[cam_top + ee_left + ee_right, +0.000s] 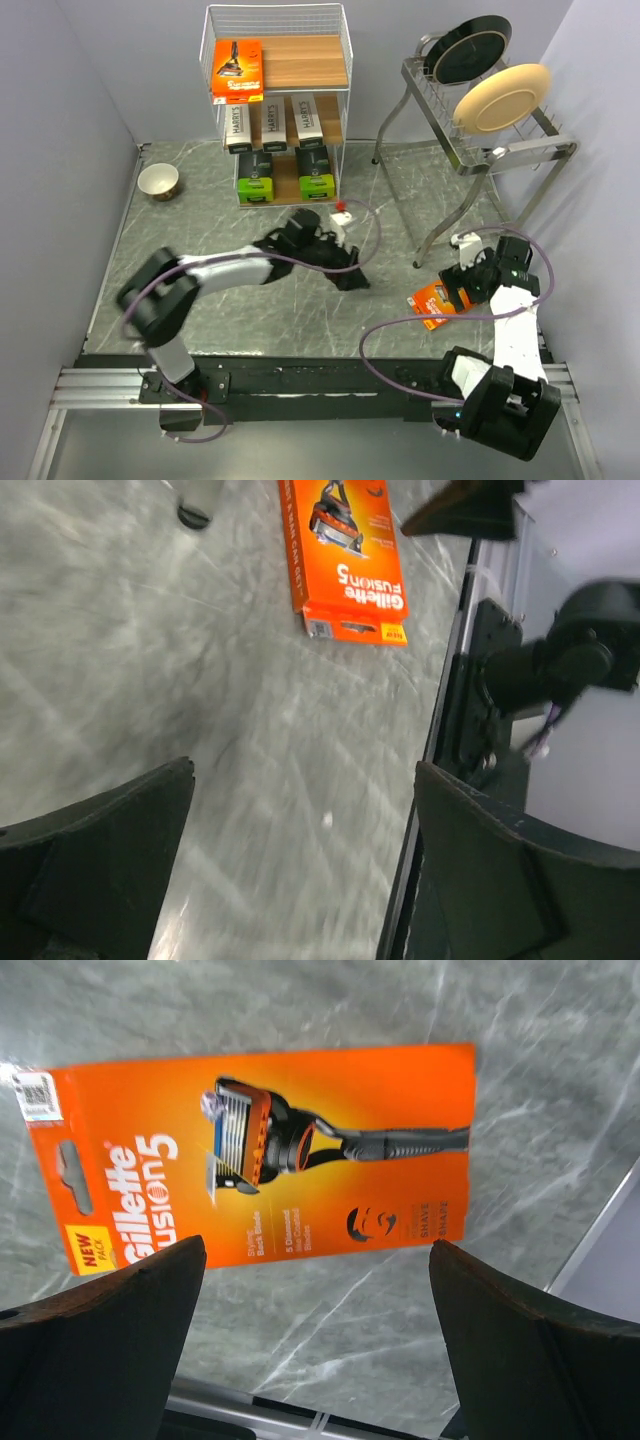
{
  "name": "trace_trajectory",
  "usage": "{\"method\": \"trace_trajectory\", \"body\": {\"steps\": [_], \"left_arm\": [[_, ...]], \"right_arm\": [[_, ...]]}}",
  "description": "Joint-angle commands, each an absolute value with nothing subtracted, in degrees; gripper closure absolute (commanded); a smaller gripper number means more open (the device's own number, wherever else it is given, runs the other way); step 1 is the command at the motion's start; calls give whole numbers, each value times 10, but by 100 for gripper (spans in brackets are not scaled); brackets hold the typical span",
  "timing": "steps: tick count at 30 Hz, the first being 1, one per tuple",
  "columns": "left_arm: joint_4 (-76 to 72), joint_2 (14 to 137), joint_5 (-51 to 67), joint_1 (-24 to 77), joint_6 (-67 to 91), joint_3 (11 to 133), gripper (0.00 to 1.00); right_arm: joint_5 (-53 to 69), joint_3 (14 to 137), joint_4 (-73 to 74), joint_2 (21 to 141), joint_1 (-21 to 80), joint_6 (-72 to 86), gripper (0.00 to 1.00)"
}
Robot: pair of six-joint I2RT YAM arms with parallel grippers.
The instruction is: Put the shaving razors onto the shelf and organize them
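Observation:
The shelf (345,95) stands at the back. Its top tier bears an orange razor pack (237,70), its middle tier three white boxes (270,122), and its bottom tier two black boxes with green ends (285,178). Another orange razor pack (432,305) lies flat on the table at the right. My right gripper (462,290) is open just above it. In the right wrist view the pack (260,1155) lies just beyond the right gripper (315,1300), with nothing between the fingers. My left gripper (350,275) hangs open and empty over mid-table. The left wrist view shows the left gripper (300,830) with the pack (345,560) far ahead.
A grey dish rack (480,150) holding a black plate (468,50) and a beige plate (503,97) stands at the back right. A small bowl (158,181) sits at the left. A small red thing (341,205) is the cable end on my left wrist camera. Walls close in on both sides.

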State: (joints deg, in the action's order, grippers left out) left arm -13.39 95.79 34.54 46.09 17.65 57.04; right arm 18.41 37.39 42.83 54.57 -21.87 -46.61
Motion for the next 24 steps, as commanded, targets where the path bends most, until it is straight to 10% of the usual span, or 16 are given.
{"method": "trace_trajectory", "body": {"steps": [1,24], "left_arm": [[-300,1085,350,480,308,651,12],[-395,1386,474,536,488,838,55]], "right_arm": [[190,357,435,516,-224,-498,0],[252,409,507,488,-183,-439,0]]}}
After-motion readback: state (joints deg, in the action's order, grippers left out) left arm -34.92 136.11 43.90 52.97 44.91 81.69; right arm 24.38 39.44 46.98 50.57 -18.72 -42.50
